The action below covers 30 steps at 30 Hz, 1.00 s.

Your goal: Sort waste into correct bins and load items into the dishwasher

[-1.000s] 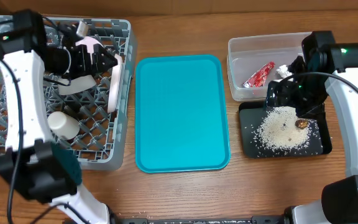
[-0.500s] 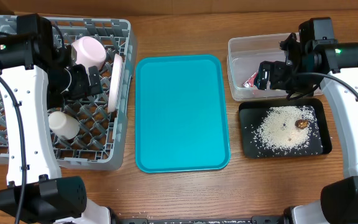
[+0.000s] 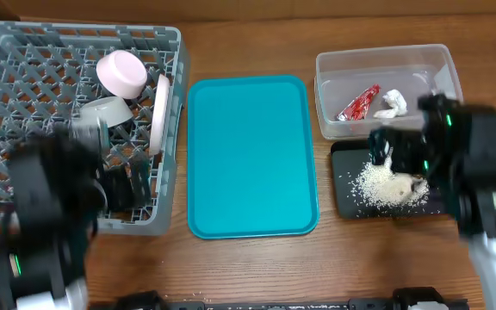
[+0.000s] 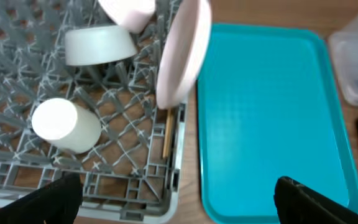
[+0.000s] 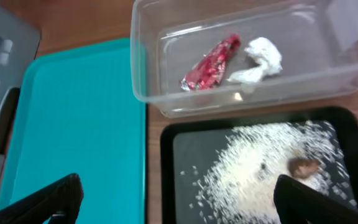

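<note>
Wooden table; left end effector apart above dish rack; right end effector apart above rice.

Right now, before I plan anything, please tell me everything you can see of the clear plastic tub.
The clear plastic tub is a rectangular, see-through container with rounded corners, a thickened rim and low walls. It sits upright and lidless on the wooden table, to the right of the teal tray and just behind the black tray; whether it touches either cannot be told. Inside lie a red-and-silver candy wrapper and, beside it, a crumpled white tissue. The rest of its floor is bare.
</note>
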Tool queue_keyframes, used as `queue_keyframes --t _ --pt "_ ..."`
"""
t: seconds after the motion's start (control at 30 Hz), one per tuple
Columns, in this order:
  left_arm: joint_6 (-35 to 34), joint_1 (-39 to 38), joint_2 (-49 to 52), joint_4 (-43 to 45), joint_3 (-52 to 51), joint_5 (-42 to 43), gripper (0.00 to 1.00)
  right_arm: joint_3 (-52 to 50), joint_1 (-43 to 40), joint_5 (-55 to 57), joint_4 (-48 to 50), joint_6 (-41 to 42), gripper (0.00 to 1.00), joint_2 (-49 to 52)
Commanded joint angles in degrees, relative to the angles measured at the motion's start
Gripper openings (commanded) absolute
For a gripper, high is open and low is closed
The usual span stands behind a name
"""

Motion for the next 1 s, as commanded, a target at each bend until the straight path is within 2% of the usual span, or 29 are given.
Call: queue_keyframes --t 0.0,0.07,0.23,0.37,0.83,0.97 --pt "3.63 -0.42 -13.31 2.99 -10.25 2.62 1.0 -6.51 -0.11 4.35 0.98 0.5 1.0 -11.54" --pt "2.91 -0.42 -19.56 2.97 -13.16 2.62 1.0 -7.5 -0.11 4.33 -0.39 0.5 1.0 -16.0" --pt "2.89 -0.42 -25.11 -0.83 -14.03 2.56 1.0 -7.48 -0.11 4.35 -2.29 0.5 1.0 -19.63" --pt "2.91 -0.42 -25.35 -5.14 -14.03 2.58 1.0 -7.5 -0.11 4.35 -3.28 0.5 1.0 -19.28" --pt "2.91 -0.42 -25.35 -5.05 -14.03 2.58 1.0 -7.5 -0.11 4.35 -3.43 0.5 1.0 -17.59" --pt "2.91 -0.42 -25.35 -5.05 -14.03 2.56 1.0 -7.54 -0.11 8.35 -3.76 -1.22 1.0 -17.97"
